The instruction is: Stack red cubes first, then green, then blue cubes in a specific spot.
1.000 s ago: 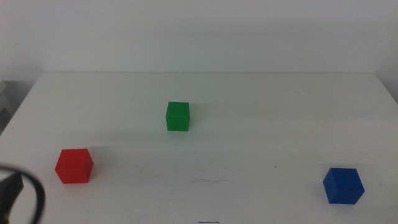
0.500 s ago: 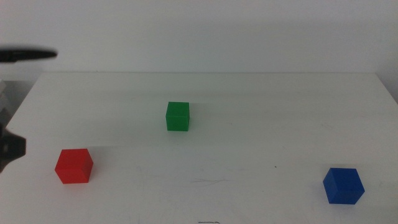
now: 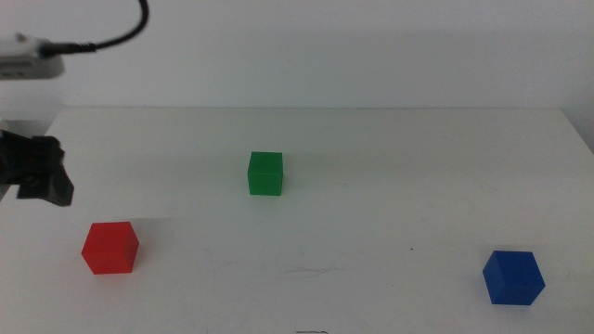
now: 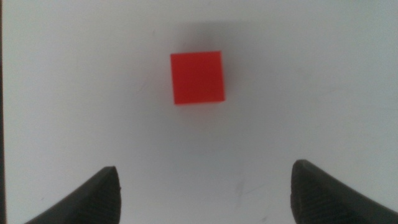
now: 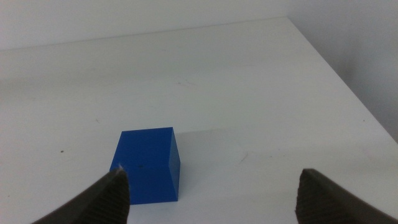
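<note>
No stacking yet. Red cube (image 3: 109,248) sits near tabletop's (image 3: 390,148) near-left corner, green cube (image 3: 265,173) mid-tabletop, blue cube (image 3: 512,276) near the near-right corner, all well apart. Left gripper (image 4: 205,186) above red, jaws wide, empty. Right gripper (image 5: 211,190) beside blue, jaws wide, empty.

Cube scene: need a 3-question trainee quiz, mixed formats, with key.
1. True or false: the red cube already sits on top of the green cube.
2. Which hand is in the middle view? A) left hand, above the table's left edge B) right hand C) both
3. Fill in: the right wrist view shows open jaws with the ____ cube ahead of them.

Key: 1 false, all three cubes lie apart on the white table. 2 A. 3 blue.
</note>
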